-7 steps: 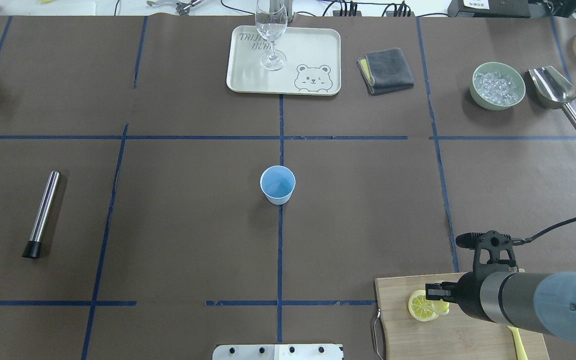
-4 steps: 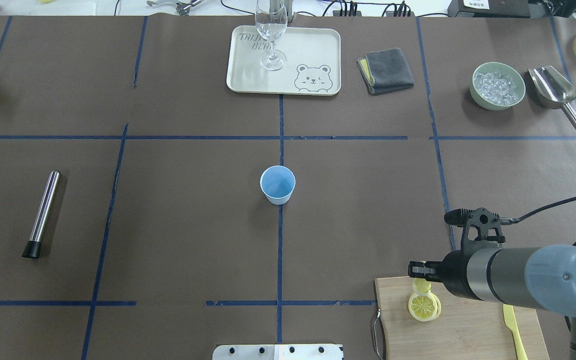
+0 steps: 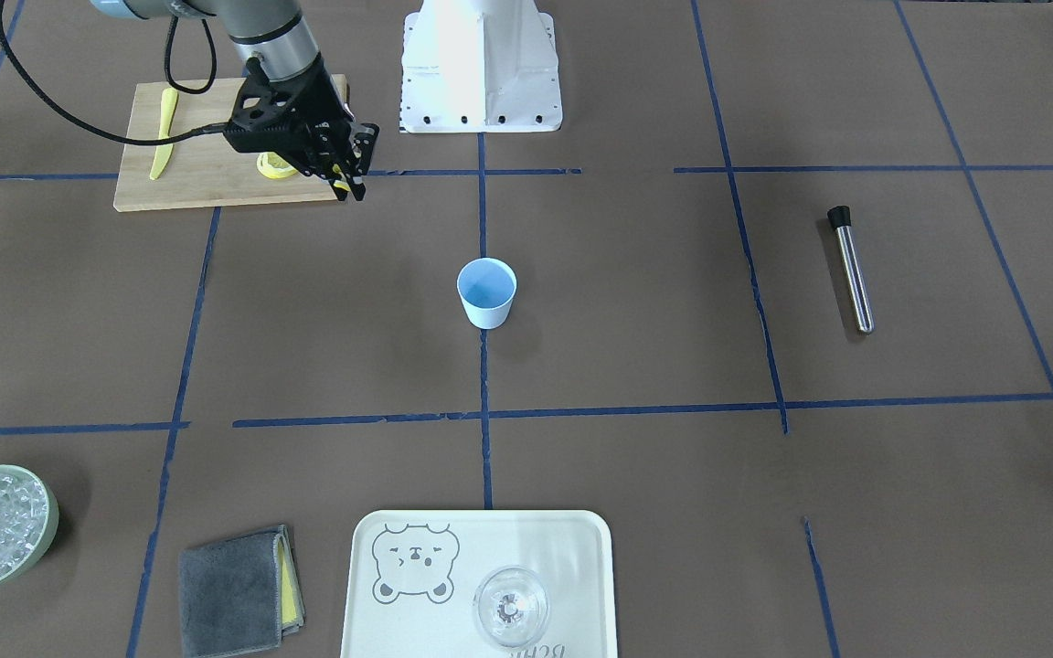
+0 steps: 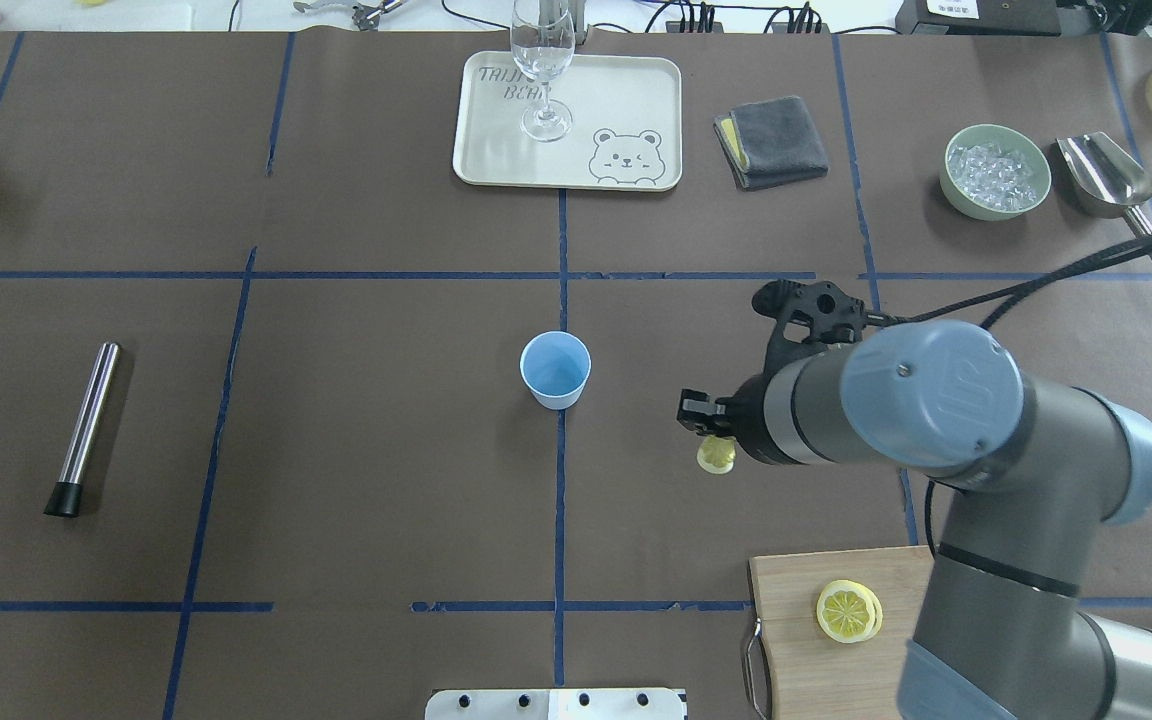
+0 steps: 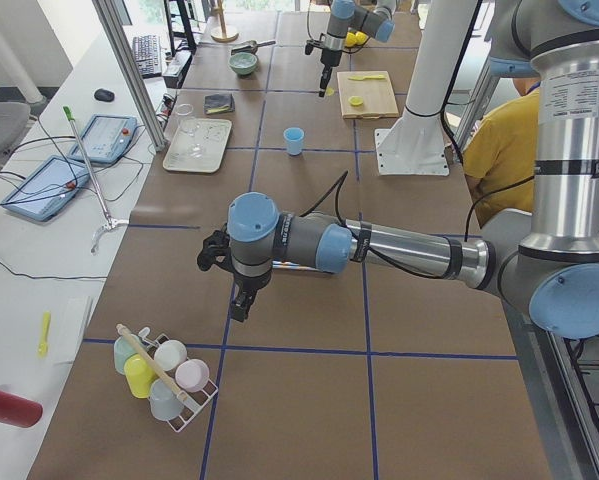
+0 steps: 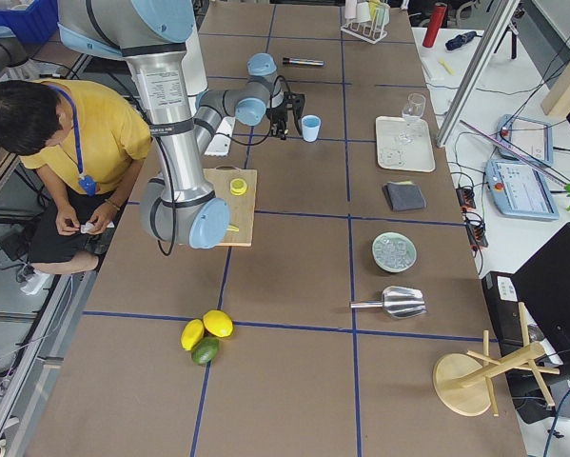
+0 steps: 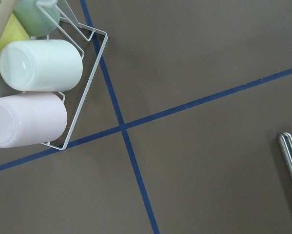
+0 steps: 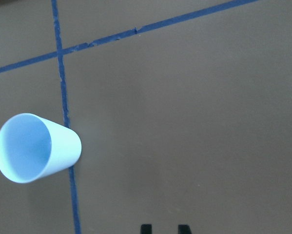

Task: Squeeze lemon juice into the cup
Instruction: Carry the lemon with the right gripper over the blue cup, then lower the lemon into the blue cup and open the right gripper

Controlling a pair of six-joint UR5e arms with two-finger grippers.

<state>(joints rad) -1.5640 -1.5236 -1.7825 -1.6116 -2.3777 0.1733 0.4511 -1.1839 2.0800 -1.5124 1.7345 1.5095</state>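
Right claw (image 4: pixel 701 415) is clenched on the lemon (image 4: pixel 716 456), a thin slice hanging from the fingers above the bare desk (image 4: pixel 336 450). It sits between the cutting board (image 4: pixel 796 660) and the cup (image 4: pixel 556 368) and is not yet over the cup's mouth. The cup stands upright on the centre tape line, well apart from the claw. A second slice (image 4: pixel 848 611) lies on the board, untouched. Step in hand, as I read it: carry the lemon over the cup, then squeeze. Risks: the slice is thin and looks pinched near one edge, so it may swing or slip out in transit. Letting go short of the mouth puts the slice on the desk. The cup looks light and has no handle, so a low approach could knock it over. Hard squeezing on a thin slice may fold it out of the grip. Hidden: the wrist housing covers the contact patch in the overhead view. The right wrist view shows only two fingertips (image 8: pixel 145 228) at the bottom edge and no slice, so grip depth is unverifiable. Left claw (image 5: pixel 241 300) shows only in the left side view, parked near the mug rack (image 5: pixel 164 375); cannot tell whether it is released or clenched.
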